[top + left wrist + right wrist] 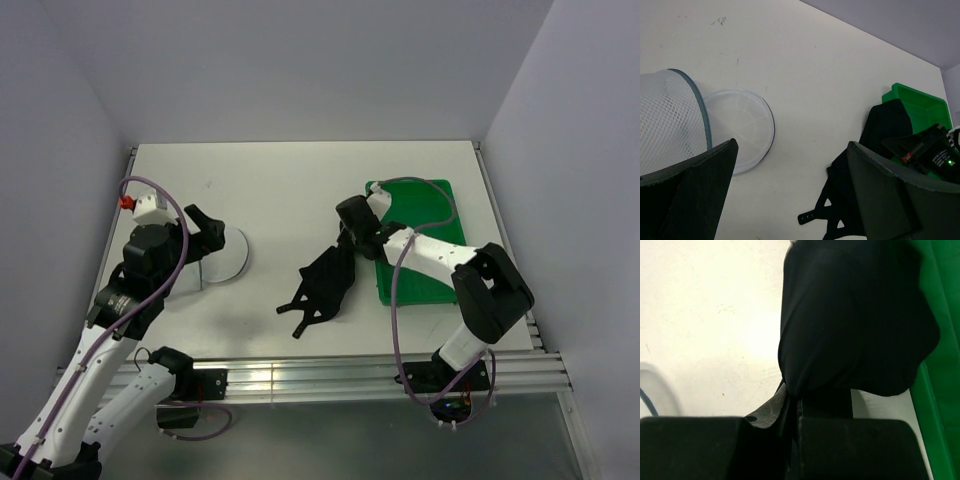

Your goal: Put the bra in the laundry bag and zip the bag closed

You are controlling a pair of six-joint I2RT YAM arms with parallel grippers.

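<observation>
Overhead view: carrying looks like the step in hand. The right gripper (pixel 345 255) is clenched on the soft black fabric bra (pixel 322 288), which drapes down toward the white bench (pixel 290 190) just left of the green rectangular plastic tray (pixel 428 212), thin straps trailing toward the near edge. The small white mesh laundry bag (pixel 226 257) sits well apart to the left, under the left gripper (pixel 205 235). Bare bench lies between them, so the way across seems free. Grey walls close in at the far side and both flanks.

Left wrist view: the left gripper (pixel 792 145) is spread wide with nothing between its jaws. The laundry bag (pixel 665 115) stands at the left, and its round flat lid (pixel 740 127) lies open on the bench beside it. The bra (pixel 890 125) and tray (pixel 920 107) show at the right.

Right wrist view: the right gripper (pixel 795 415) pinches a fold of the bra (pixel 855 315), and the tray (pixel 940 390) runs along the right edge.

Next, I judge, the bra must travel left and be fed into the bag's mouth, straps included, before zipping.
</observation>
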